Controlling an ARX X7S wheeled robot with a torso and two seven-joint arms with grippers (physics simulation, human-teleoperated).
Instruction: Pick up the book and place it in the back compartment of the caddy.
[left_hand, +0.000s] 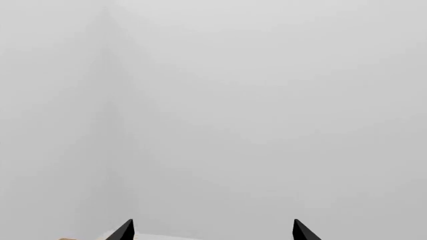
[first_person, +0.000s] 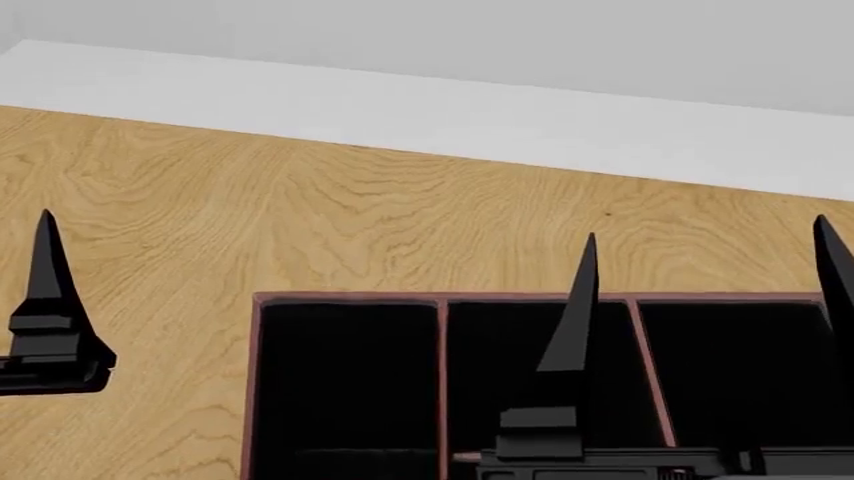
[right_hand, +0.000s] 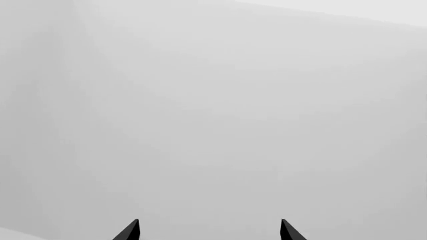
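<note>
Both the right gripper (first_person: 707, 270) and left gripper (left_hand: 213, 231) hang spread and empty above the wooden table (first_person: 267, 210), facing grey walls (right_hand: 213, 100).

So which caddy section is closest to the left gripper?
The leftmost section of the caddy, beside the left gripper; the other two lie farther toward the right gripper.

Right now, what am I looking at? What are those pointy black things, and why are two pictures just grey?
Those black spikes are the tips of a robot's two claws. The middle picture comes from a camera on its head, looking down at a wooden table. On it sits a caddy, a tray that is black inside, with thin pinkish walls splitting it into sections. The right claw hangs above it; one finger of the left claw shows at the side. The grey pictures come from cameras on its wrists, which face a blank wall. Both claws are open and empty. No book shows anywhere.
</note>
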